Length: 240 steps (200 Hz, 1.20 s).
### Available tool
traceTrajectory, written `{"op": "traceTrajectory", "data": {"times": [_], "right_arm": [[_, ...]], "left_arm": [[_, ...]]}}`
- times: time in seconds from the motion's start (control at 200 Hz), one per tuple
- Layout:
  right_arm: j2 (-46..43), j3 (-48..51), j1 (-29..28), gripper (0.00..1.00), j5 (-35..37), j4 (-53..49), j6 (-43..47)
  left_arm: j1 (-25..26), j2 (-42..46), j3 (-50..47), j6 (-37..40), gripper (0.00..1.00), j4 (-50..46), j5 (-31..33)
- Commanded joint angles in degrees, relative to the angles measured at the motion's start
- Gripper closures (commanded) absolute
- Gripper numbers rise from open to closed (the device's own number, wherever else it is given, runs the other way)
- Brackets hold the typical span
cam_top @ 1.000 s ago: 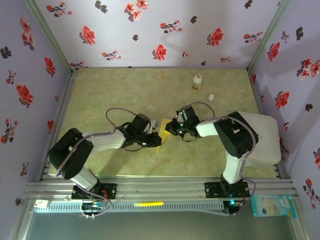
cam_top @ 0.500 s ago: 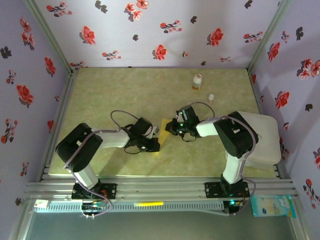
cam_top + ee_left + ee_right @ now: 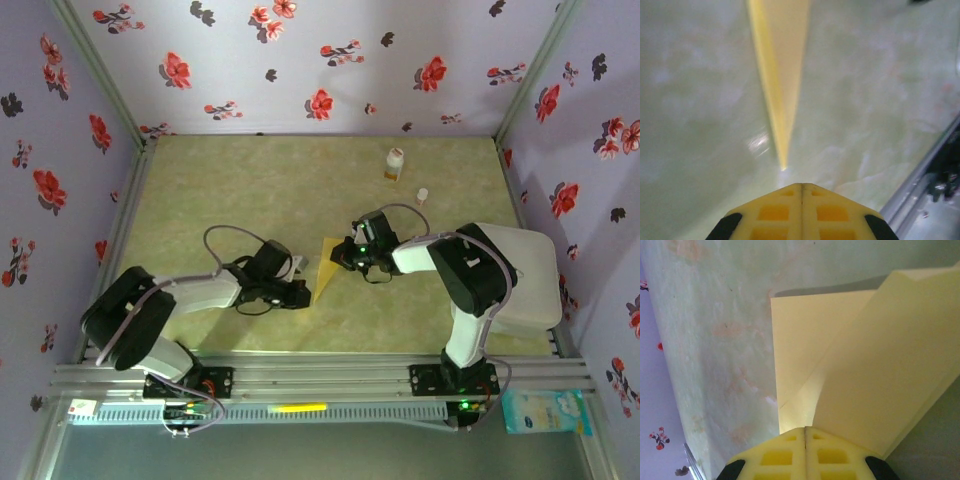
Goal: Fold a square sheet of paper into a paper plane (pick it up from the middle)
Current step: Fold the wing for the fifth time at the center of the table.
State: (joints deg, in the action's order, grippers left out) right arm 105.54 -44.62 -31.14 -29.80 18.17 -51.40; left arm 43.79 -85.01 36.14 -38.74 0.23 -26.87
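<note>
The mustard-yellow square sheet of paper [image 3: 325, 265] lies mid-table, folded into a slim pointed paper plane shape. In the left wrist view its sharp tip [image 3: 783, 165] lies just ahead of my left gripper [image 3: 801, 185], which is shut and off the paper. From above, the left gripper [image 3: 300, 293] sits at the paper's near-left point. My right gripper [image 3: 344, 258] is at the paper's right edge. It is shut [image 3: 805, 428], with its tips against the layered folds of the paper [image 3: 805, 365]. I cannot tell whether a layer is pinched.
A small white-and-orange bottle [image 3: 395, 164] stands at the back right, with a tiny white cap [image 3: 422, 196] nearer. A white pad [image 3: 530, 280] covers the table's right side. The metal front rail [image 3: 920, 185] runs close to the left gripper.
My left gripper slid toward the near left along the paper and came off its pointed end. The paper now shows as a longer narrow shape. The right gripper stayed in place.
</note>
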Motion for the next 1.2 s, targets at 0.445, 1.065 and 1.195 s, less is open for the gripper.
{"op": "traceTrajectory", "data": {"times": [0.445,1.065,1.195], "right_arm": [[2.7,0.1,0.0,0.94,3.1,-6.0,0.5],[-0.5,-3.9,5.7,0.91,4.0,-10.1,5.0],[0.8,-4.7,8.8,0.91,3.7,-8.6,4.9]], "left_arm": [[-2.8,-20.3,19.2,2.7,1.00,-2.4,-2.9],[-2.2,-20.5,7.9,0.2,1.00,-0.6,1.5],[-1.8,-20.5,8.2,-0.1,1.00,-0.3,1.5]]}}
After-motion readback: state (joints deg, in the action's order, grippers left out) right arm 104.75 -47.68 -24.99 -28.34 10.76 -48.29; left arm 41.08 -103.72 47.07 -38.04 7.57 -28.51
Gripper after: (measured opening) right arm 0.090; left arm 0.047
